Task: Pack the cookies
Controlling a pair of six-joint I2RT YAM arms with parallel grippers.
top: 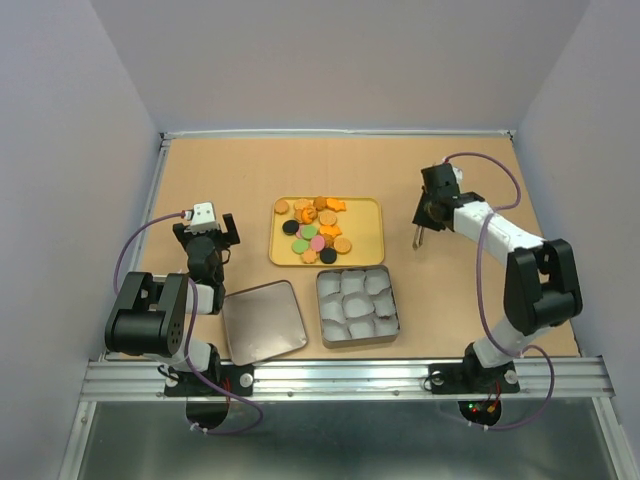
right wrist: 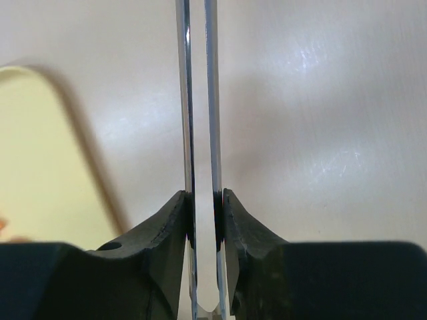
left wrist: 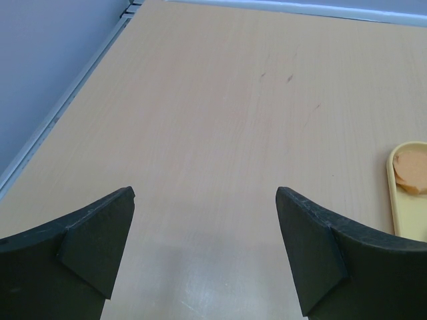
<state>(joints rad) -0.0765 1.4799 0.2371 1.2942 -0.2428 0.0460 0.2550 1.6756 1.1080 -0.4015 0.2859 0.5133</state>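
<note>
The cookies [top: 318, 230], small discs in tan-orange, pink, green and black with some orange star shapes, lie piled on a yellow tray [top: 371, 238] at mid-table. One tan cookie [left wrist: 411, 171] shows at the tray's corner in the left wrist view. My right gripper [top: 426, 212] hangs to the right of the tray, shut on a pair of metal tongs [top: 418, 237] that point down at the table. In the right wrist view my right gripper [right wrist: 203, 197] squeezes the two thin blades of the tongs [right wrist: 188, 100]. My left gripper [top: 206, 229] stands open and empty, left of the tray; its fingers [left wrist: 100, 240] frame bare table.
A square metal tin [top: 322, 312] holding several white paper cups sits in front of the tray. Its flat lid [top: 263, 320] lies to the left, near my left arm's base. Walls close the table on three sides. The tray's edge [right wrist: 33, 153] shows left of the tongs.
</note>
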